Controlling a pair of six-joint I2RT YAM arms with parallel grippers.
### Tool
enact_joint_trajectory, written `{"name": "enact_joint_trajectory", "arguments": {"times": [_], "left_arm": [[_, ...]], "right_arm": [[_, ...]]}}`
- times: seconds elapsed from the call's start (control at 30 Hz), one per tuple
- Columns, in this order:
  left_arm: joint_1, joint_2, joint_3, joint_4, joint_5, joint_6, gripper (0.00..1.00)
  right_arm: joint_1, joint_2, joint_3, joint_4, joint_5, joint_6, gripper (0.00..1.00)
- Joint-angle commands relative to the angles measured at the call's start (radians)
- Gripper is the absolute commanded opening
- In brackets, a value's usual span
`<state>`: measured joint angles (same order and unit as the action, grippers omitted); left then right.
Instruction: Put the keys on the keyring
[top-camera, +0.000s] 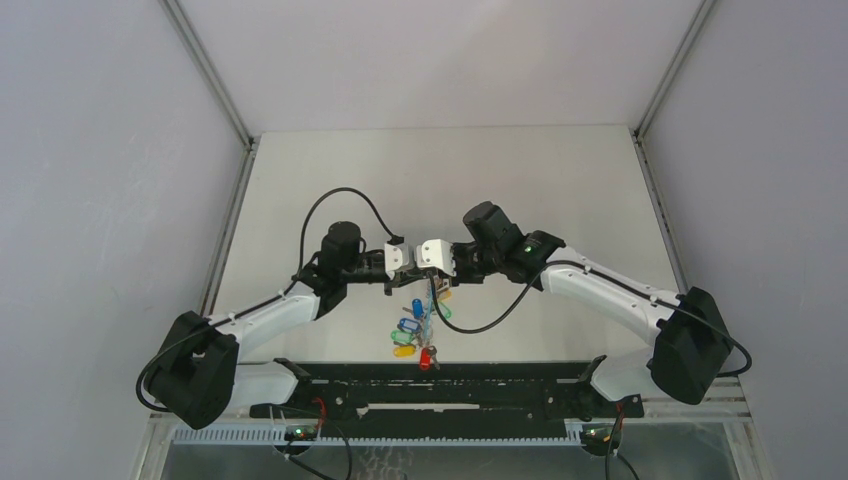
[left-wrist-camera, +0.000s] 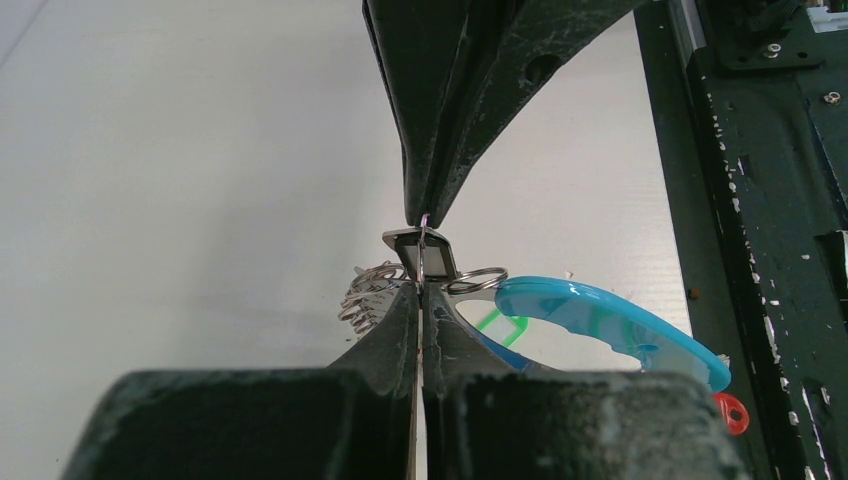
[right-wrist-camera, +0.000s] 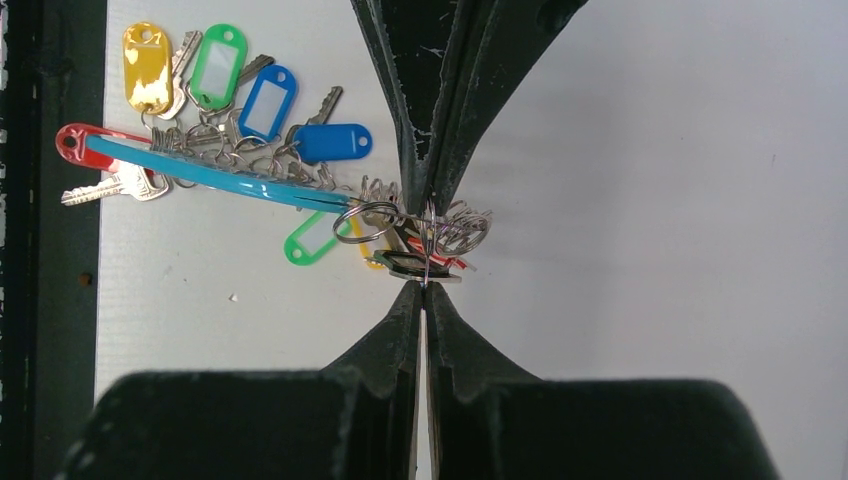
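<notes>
**A:** How do our two grippers stand?

**B:** We have them tip to tip above the counter (right-wrist-camera: 650, 150). The left gripper (left-wrist-camera: 419, 295) is pressed together on one end of a thin wire loop (left-wrist-camera: 422, 245). The right gripper (right-wrist-camera: 422, 295) is pressed together on the other end. One small flat metal piece (left-wrist-camera: 438, 255) sits on that loop, between the tips.

**A:** And the keyring?

**B:** We see one keyring (right-wrist-camera: 230, 180). Its turquoise band ends just beside the pinch and runs out toward the black rail (right-wrist-camera: 50, 300). The keys (right-wrist-camera: 112, 187) are bunched along it, with a cluster of small rings (left-wrist-camera: 372, 290) crowded near the tips.

**A:** What do we count?

**B:** Six tags are clear: one yellow tag (right-wrist-camera: 147, 68), two green tags (right-wrist-camera: 218, 66), two blue tags (right-wrist-camera: 267, 102) and one red tag (right-wrist-camera: 78, 140). We make out at least four silvery blades. A scrap of yellow and red shows behind the pinch, too hidden for us to count.

**A:** Do the tags touch the counter?

**B:** We cannot tell.
</notes>
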<state>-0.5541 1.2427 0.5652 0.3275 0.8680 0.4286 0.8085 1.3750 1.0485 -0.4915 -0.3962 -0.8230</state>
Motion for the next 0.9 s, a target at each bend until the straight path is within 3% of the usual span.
{"name": "enact_joint_trajectory", "arguments": {"times": [0.0,0.87], "left_arm": [[-0.004,-0.006,0.076,0.046,0.035,-0.014,0.00],[-0.014,-0.011,0.071,0.082,0.009,-0.053,0.00]], "right_arm": [[0.011,0.007,0.042,0.026,-0.029,0.011,0.00],[0.015,-0.006,0.042,0.086,-0.076,0.055,0.00]]}}
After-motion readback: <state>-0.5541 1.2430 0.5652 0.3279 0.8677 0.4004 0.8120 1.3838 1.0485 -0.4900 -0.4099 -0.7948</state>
